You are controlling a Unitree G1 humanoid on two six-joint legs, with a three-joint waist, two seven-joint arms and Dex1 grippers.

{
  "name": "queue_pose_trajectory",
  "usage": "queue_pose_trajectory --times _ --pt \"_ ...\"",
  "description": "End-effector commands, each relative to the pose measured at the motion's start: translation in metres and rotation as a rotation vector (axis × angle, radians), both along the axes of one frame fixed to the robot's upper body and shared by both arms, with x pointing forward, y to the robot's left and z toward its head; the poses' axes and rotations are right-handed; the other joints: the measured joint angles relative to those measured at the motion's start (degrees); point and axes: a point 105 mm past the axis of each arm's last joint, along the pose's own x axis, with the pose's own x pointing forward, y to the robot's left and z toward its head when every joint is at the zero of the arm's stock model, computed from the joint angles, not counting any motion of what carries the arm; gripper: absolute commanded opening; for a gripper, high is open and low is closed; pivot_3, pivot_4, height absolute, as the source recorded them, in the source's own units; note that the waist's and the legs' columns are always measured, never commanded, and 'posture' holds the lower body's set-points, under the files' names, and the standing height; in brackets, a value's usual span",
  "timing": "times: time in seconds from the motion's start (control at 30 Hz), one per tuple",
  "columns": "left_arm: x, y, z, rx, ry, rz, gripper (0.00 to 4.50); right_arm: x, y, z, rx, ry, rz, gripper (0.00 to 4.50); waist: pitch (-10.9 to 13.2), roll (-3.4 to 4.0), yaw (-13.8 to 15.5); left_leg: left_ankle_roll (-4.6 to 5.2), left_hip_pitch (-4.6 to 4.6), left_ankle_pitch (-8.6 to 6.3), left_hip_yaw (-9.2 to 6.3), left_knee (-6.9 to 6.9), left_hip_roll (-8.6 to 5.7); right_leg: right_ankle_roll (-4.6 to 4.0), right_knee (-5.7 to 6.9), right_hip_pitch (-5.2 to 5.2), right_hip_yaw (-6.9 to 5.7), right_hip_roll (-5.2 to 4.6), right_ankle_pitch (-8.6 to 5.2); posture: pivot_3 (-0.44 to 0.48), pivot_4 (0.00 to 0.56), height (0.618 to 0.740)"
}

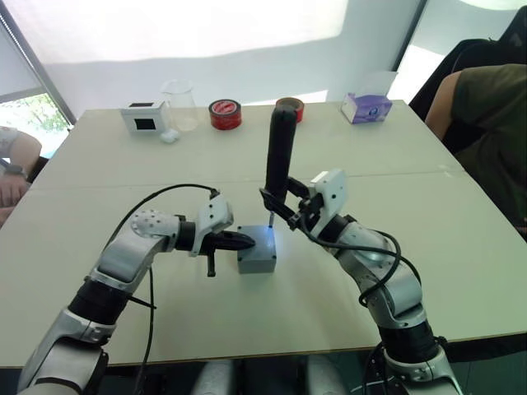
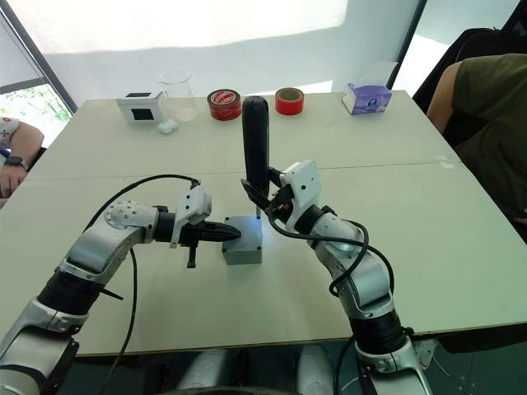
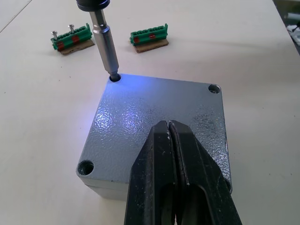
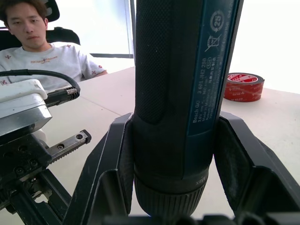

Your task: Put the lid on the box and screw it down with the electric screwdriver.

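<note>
My left arm reached in from the left, elbow bent, its claw (image 3: 176, 178) pinched fully together and lying flat, pointing right. My right arm came up from the near right, forearm angled left, wrist cocked, and its claw (image 4: 180, 164) gripped the electric screwdriver (image 1: 278, 160) upright near its lower end.

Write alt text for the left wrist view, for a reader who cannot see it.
A metal screwdriver bit, lit blue at its tip, sits in a corner screw hole of a flat square grey plastic lid on a grey box. The robot's left hand, black fingers shut, rests over the lid. Two small green terminal blocks lie on the beige table beyond.
</note>
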Motion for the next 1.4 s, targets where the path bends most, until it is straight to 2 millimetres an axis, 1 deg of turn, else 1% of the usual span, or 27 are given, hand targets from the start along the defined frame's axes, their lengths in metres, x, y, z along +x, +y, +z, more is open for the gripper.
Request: queue_pose_trajectory --times 0.03,0.13,0.17,0.23,0.3,0.33,0.43,0.5,0.57,0.6,0.63,0.67,0.7,0.73,0.77,0.8,0.87,0.93,0.97,1.0,1.07,1.1,1.13,1.2,1.23,1.3,1.4 --pt "-0.002 0.006 -0.02 0.064 0.06 0.023 0.0 0.006 -0.015 -0.055 -0.112 0.19 -0.063 1.82 0.0 0.0 0.0 0.0 0.0 0.0 0.0 -0.02 0.0 0.0 -0.01 0.0 -0.01 -0.02 0.0 0.0 0.15 0.74" --pt "-0.002 0.006 -0.021 0.063 0.062 0.023 0.0 0.005 -0.015 -0.052 -0.114 0.18 -0.06 1.82 0.0 0.0 0.0 0.0 0.0 0.0 0.0 -0.07 0.0 -0.01 -0.05 0.0 -0.02 -0.06 -0.01 0.0 0.15 0.74" --pt "-0.002 0.005 -0.022 0.06 0.065 0.026 0.0 0.009 -0.018 -0.045 -0.057 0.184 -0.08 1.82 0.0 0.0 0.01 0.0 0.0 0.0 0.0 -0.09 0.0 -0.01 -0.07 -0.01 -0.02 -0.07 -0.01 0.0 0.15 0.74" --pt "-0.005 0.0 -0.025 0.042 0.08 0.022 0.0 0.013 -0.023 -0.022 0.028 0.142 -0.086 1.82 0.01 0.01 0.1 -0.01 -0.01 0.0 0.0 -0.13 0.0 -0.01 -0.1 -0.01 -0.02 -0.09 -0.01 0.0 0.15 0.74" --pt "-0.007 -0.002 -0.027 0.033 0.086 0.018 0.0 0.012 -0.025 -0.011 0.074 0.13 -0.075 1.82 0.03 0.04 0.29 -0.01 -0.08 0.0 -0.01 -0.15 -0.01 -0.02 -0.12 -0.07 -0.03 -0.13 -0.01 0.0 0.15 0.74" --pt "-0.009 -0.003 -0.027 0.024 0.092 0.019 0.0 0.007 -0.023 0.001 0.084 0.101 -0.044 1.82 0.04 0.04 0.35 -0.01 -0.12 0.0 -0.01 -0.15 -0.01 -0.02 -0.14 -0.11 -0.03 -0.14 0.0 0.0 0.15 0.74" --pt "-0.012 -0.001 -0.028 -0.003 0.109 0.03 0.0 -0.003 -0.024 0.053 0.109 -0.005 0.045 1.82 0.25 0.3 0.63 -0.01 -0.3 0.0 0.0 -0.19 -0.02 -0.03 -0.17 -0.3 -0.02 -0.17 0.01 0.0 0.15 0.74" --pt "-0.014 0.002 -0.029 -0.002 0.108 0.038 0.0 -0.005 -0.027 0.069 0.109 -0.031 0.057 1.82 0.41 0.39 0.78 -0.01 -0.41 0.0 0.02 -0.22 -0.03 -0.04 -0.17 -0.46 -0.03 -0.18 0.01 0.0 0.15 0.74" --pt "-0.015 0.007 -0.032 -0.004 0.112 0.065 0.0 -0.005 -0.032 0.095 0.141 -0.064 0.071 1.82 0.45 0.44 0.87 -0.01 -0.68 0.02 0.03 -0.29 -0.03 -0.04 -0.16 -0.78 -0.02 -0.19 0.01 0.0 0.15 0.74" --pt "-0.016 0.009 -0.033 -0.006 0.117 0.077 0.0 -0.006 -0.035 0.111 0.155 -0.091 0.082 1.82 0.47 0.47 0.87 -0.04 -0.91 0.04 0.03 -0.3 -0.03 -0.04 -0.13 -0.96 -0.02 -0.17 0.02 0.0 0.15 0.74" --pt "-0.02 0.013 -0.033 -0.008 0.127 0.088 0.0 -0.006 -0.043 0.134 0.184 -0.118 0.08 1.82 0.5 0.52 0.86 -0.11 -1.19 0.1 0.03 -0.28 -0.03 -0.03 -0.03 -1.11 -0.02 -0.16 0.05 0.0 0.15 0.74" --pt "-0.025 0.02 -0.033 -0.008 0.135 0.095 0.0 -0.009 -0.043 0.149 0.204 -0.138 0.082 1.82 0.57 0.59 0.82 -0.15 -1.3 0.12 0.03 -0.31 -0.03 -0.03 -0.02 -1.24 -0.02 -0.15 0.06 0.0 0.15 0.74" --pt "-0.027 0.023 -0.029 -0.021 0.141 0.105 0.0 -0.005 -0.058 0.171 0.251 -0.151 0.057 1.82 0.65 0.64 0.47 -0.16 -1.3 0.13 0.03 -0.34 -0.03 -0.02 -0.01 -1.26 -0.02 -0.14 0.07 0.0 0.15 0.74" --pt "-0.026 0.026 -0.02 -0.057 0.15 0.128 0.0 0.003 -0.076 0.179 0.268 -0.109 0.004 1.82 0.74 0.68 0.07 -0.2 -1.3 0.15 0.07 -0.47 -0.03 -0.02 -0.02 -1.32 0.01 -0.14 0.07 0.0 0.15 0.74" --pt "-0.026 0.03 -0.012 -0.088 0.153 0.144 0.0 0.012 -0.091 0.175 0.273 -0.03 -0.058 1.82 0.76 0.67 0.03 -0.26 -1.29 0.18 0.06 -0.59 -0.03 -0.02 -0.03 -1.34 -0.01 -0.14 0.07 0.0 0.15 0.74" --pt "-0.027 0.034 -0.006 -0.108 0.157 0.156 0.0 0.016 -0.099 0.17 0.273 0.027 -0.097 1.82 0.73 0.56 0.1 -0.26 -1.29 0.18 0.04 -0.63 -0.03 -0.05 -0.03 -1.34 -0.04 -0.14 0.05 0.0 0.15 0.74" --pt "-0.029 0.039 0.022 -0.182 0.163 0.15 0.0 0.023 -0.122 0.133 0.158 0.295 -0.161 1.82 0.73 0.29 0.16 -0.27 -1.26 0.19 -0.16 -0.69 0.0 -0.26 -0.1 -1.22 -0.24 -0.15 -0.07 0.0 0.15 0.74" --pt "-0.032 0.039 0.05 -0.237 0.153 0.122 0.0 0.018 -0.144 0.106 0.059 0.507 -0.202 1.82 0.94 0.21 -0.12 -0.27 -1.33 0.19 -0.21 -0.66 0.0 -0.37 -0.16 -1.18 -0.29 -0.21 -0.13 0.0 0.15 0.74" --pt "-0.034 0.038 0.061 -0.247 0.147 0.099 0.0 0.016 -0.154 0.098 0.021 0.566 -0.241 1.82 1.29 0.18 -0.06 -0.26 -1.33 0.19 -0.17 -0.62 -0.01 -0.38 -0.16 -1.18 -0.27 -0.23 -0.13 0.0 0.15 0.74" --pt "-0.038 0.035 0.071 -0.246 0.142 0.07 0.0 0.013 -0.167 0.088 -0.022 0.629 -0.285 1.82 1.65 0.23 0.01 -0.25 -1.4 0.19 -0.17 -0.59 -0.03 -0.39 -0.16 -1.21 -0.28 -0.27 -0.13 0.0 0.15 0.74" --pt "-0.046 0.03 0.082 -0.233 0.141 0.022 0.0 0.005 -0.183 0.072 -0.097 0.725 -0.33 1.82 1.98 0.65 -0.04 -0.23 -1.88 0.2 -0.15 -0.46 -0.09 -0.39 -0.12 -1.62 -0.3 -0.33 -0.12 0.0 0.15 0.74" --pt "-0.053 0.028 0.083 -0.203 0.14 -0.015 0.0 -0.003 -0.189 0.062 -0.13 0.789 -0.323 1.82 2.17 0.87 -0.14 -0.22 -2.36 0.23 -0.08 -0.4 -0.2 -0.34 -0.02 -2.14 -0.26 -0.36 -0.09 0.0 0.15 0.74" --pt "-0.06 0.027 0.081 -0.154 0.135 -0.05 0.0 -0.01 -0.193 0.051 -0.146 0.86 -0.313 1.82 2.25 1.0 -0.18 -0.23 -2.48 0.25 0.0 -0.39 -0.27 -0.07 0.04 -2.27 -0.25 -0.36 0.05 0.0 0.15 0.74" --pt "-0.071 0.025 0.071 -0.063 0.119 -0.104 0.0 -0.017 -0.195 0.031 -0.15 0.972 -0.29 1.82 2.3 0.95 -0.67 -0.46 -2.47 0.38 0.18 -0.51 -0.23 0.04 0.04 -2.3 -0.26 -0.11 0.01 0.0 0.15 0.74" --pt "-0.074 0.025 0.068 -0.043 0.115 -0.115 0.0 -0.019 -0.195 0.027 -0.149 1.0 -0.286 1.82 2.31 0.93 -0.95 -0.43 -2.44 0.36 0.19 -0.6 -0.16 0.04 -0.04 -2.28 -0.25 0.03 0.01 0.0 0.15 0.74" --pt "-0.077 0.022 0.066 -0.029 0.105 -0.133 0.0 -0.017 -0.208 0.008 -0.135 1.073 -0.366 1.82 2.38 0.82 -1.41 -0.35 -2.37 0.32 0.26 -0.6 -0.09 0.04 -0.08 -2.28 -0.18 0.14 0.01 0.0 0.15 0.74" --pt "-0.077 0.02 0.064 -0.01 0.084 -0.14 0.0 -0.018 -0.215 -0.01 -0.131 1.14 -0.41 1.82 2.6 0.53 -0.78 -0.15 -2.35 0.2 0.2 -0.39 -0.01 0.06 -0.01 -2.26 -0.2 0.2 0.02 0.0 0.15 0.74"
